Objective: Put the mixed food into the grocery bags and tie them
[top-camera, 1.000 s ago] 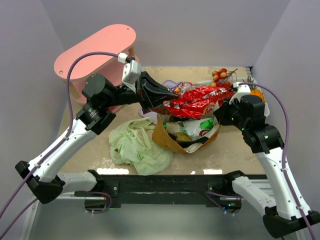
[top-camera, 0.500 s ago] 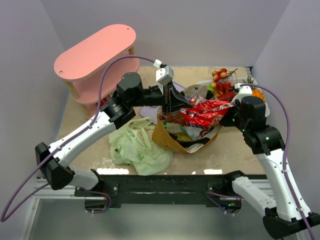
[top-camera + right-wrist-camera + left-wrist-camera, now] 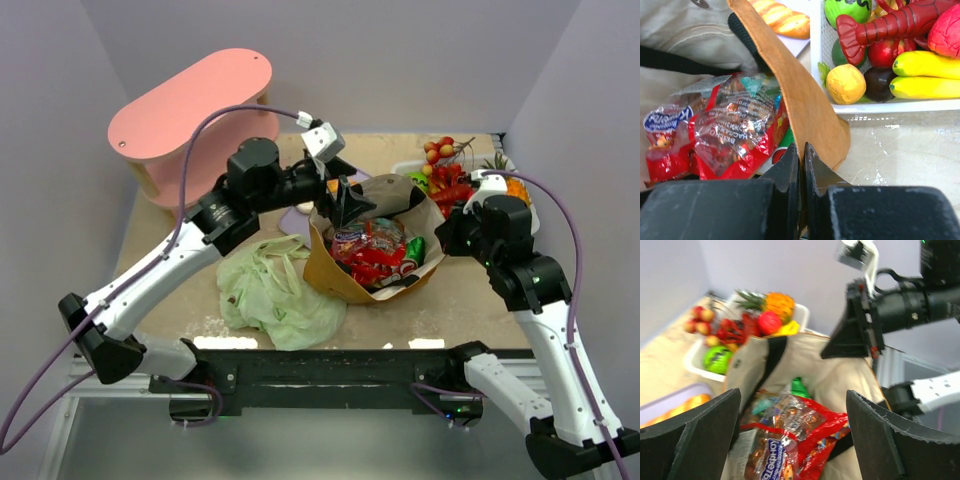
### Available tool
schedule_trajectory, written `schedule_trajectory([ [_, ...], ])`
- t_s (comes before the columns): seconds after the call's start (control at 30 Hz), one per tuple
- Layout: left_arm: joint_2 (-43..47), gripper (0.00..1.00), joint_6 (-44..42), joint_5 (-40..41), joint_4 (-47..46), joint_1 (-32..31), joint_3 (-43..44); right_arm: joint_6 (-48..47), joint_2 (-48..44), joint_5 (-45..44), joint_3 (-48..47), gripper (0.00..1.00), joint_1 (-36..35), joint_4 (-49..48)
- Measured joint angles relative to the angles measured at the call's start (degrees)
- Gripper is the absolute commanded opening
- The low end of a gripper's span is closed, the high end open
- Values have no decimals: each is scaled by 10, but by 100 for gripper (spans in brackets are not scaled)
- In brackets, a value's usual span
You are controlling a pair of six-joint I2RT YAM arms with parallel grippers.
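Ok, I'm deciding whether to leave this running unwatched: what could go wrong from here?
1. The right fingers pinch only the thin rim of the brown bag; a pull could tear it or tip the bag.
2. The red snack packets lie high near the mouth, so they may spill or hinder tying.
3. The open left fingers hang over the mouth, close to the black handle, and might snag it.

left tool (image 3: 793,395) spread wide, arm reaching forward, right tool (image 3: 801,147) pinched tight
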State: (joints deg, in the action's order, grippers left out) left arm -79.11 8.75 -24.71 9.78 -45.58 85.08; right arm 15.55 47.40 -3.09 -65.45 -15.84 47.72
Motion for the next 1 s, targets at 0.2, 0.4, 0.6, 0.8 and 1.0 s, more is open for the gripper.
schedule_trajectory([
  [0.2,42,96,-36,132,56,22,17,0,0,0,0,0,0,-1],
  [0.4,49,96,-32,236,105,132,-12,0,1,0,0,0,0,-1],
  [0.6,44,95,-1,396,135,182,-99,0,2,1,0,0,0,-2],
  [0.8,56,94,45,483,76,182,-273,0,2,2,0,0,0,-2],
  [1.0,125,94,108,506,-34,212,-432,-2,0,2,0,0,0,-2],
])
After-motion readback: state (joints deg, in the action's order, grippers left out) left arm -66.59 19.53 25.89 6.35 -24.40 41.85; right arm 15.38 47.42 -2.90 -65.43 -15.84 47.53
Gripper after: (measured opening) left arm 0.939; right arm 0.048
